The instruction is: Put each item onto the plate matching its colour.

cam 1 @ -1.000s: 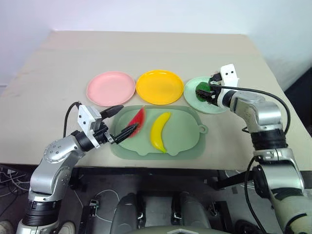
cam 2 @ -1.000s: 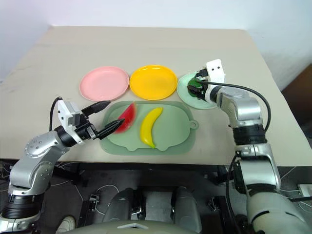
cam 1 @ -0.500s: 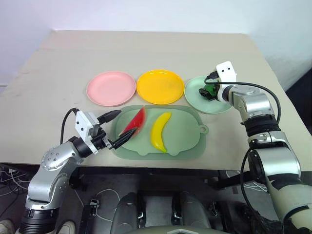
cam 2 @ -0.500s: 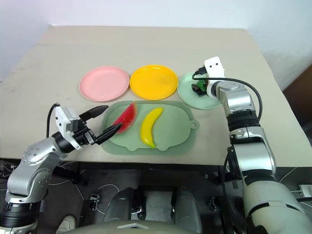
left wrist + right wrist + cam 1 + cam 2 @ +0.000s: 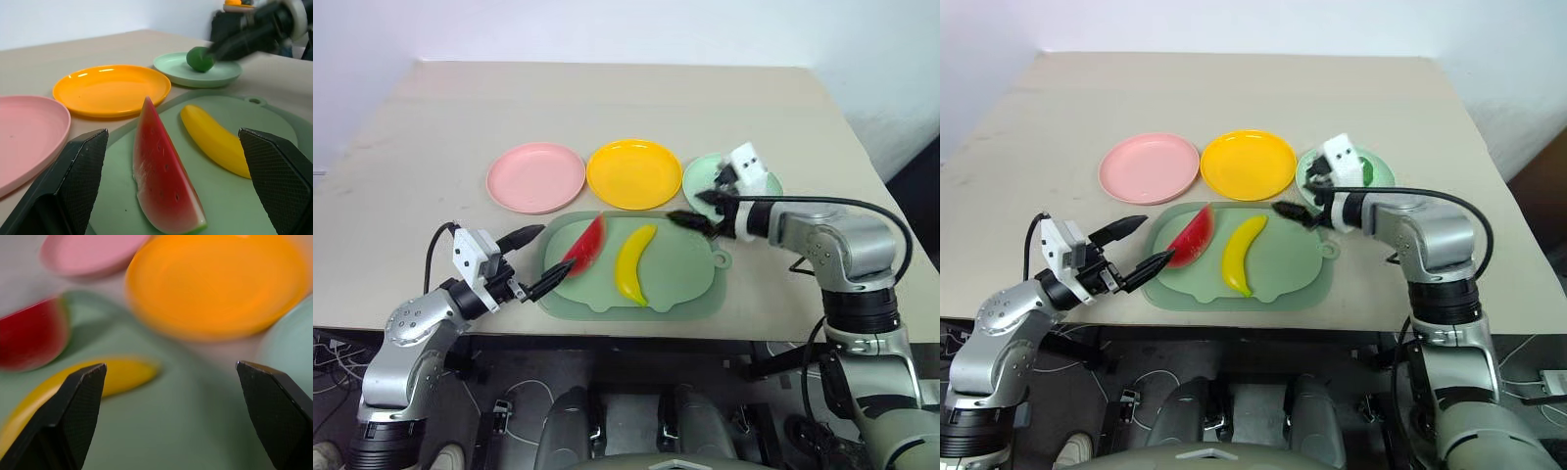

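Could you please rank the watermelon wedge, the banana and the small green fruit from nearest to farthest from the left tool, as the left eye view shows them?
1. Red plastic watermelon wedge, on the tray's left side.
2. Yellow plastic banana, tray centre.
3. Small round green fruit, on the mint plate, far right.

beige table [image 5: 431, 127], three plates [image 5: 634, 173], tray [image 5: 690, 284]

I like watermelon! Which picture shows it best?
The left wrist view: the watermelon lies close up on the tray, red flesh, seeds and green rind plain. Both eye views show it small from above, near the left tool. The right wrist view shows a blurred red part.
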You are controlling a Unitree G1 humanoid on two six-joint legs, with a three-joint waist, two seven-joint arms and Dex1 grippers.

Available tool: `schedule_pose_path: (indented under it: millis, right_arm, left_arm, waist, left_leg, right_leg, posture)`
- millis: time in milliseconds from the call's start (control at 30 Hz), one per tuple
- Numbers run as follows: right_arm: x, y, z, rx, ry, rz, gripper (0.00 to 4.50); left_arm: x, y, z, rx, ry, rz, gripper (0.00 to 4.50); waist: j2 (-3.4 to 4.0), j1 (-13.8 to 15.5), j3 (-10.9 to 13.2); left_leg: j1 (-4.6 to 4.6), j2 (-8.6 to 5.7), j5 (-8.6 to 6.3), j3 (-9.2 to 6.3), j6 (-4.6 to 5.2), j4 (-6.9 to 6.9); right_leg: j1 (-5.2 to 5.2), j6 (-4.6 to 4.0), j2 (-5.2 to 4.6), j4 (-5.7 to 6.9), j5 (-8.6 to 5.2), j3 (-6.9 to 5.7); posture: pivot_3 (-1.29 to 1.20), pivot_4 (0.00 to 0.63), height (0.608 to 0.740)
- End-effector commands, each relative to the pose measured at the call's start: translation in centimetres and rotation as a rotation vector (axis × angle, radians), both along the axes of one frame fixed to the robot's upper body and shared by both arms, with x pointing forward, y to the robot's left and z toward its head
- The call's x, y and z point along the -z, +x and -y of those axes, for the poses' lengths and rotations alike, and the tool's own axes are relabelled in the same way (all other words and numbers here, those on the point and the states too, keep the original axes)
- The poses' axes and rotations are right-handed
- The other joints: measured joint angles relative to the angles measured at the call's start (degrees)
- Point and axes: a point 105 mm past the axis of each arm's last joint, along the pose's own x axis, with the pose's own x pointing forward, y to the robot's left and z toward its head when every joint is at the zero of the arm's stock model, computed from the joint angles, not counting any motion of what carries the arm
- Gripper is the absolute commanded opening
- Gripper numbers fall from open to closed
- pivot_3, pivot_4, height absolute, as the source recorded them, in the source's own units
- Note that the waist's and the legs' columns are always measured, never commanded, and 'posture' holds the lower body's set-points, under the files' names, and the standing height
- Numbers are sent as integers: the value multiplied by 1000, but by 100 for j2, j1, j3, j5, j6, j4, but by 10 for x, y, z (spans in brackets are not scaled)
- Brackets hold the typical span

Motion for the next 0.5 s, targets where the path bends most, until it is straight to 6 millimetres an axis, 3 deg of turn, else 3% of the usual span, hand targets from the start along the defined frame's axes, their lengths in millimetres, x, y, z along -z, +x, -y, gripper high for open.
schedule_pose_path:
  millis: [33,200,500]
  right_arm:
    - [-6,-18,-13,-55,50,-100,4483]
    - [-2,-35,-32,-137,147,-220,4483]
    - [15,-27,-59,-85,146,-313,4483]
  left_arm:
    - [-7,-2,-4,-9,6,42,4500]
    - [-7,-4,-2,-5,3,36,4500]
    - [-6,-3,-2,0,6,33,4500]
  waist:
    - [-1,6,0]
    - [-1,11,-1]
    - [-2,-5,-1]
  left_leg:
    - [-4,0,0,0,0,0]
    - [-8,-1,0,-2,1,1]
    - [-8,-12,0,-1,0,0]
  right_leg:
    - [-2,0,0,0,0,0]
    - [-3,0,1,-1,0,-3]
    - [-4,0,2,0,0,-3]
  posture:
    - [0,150,695]
    - [0,150,695]
    - [0,150,695]
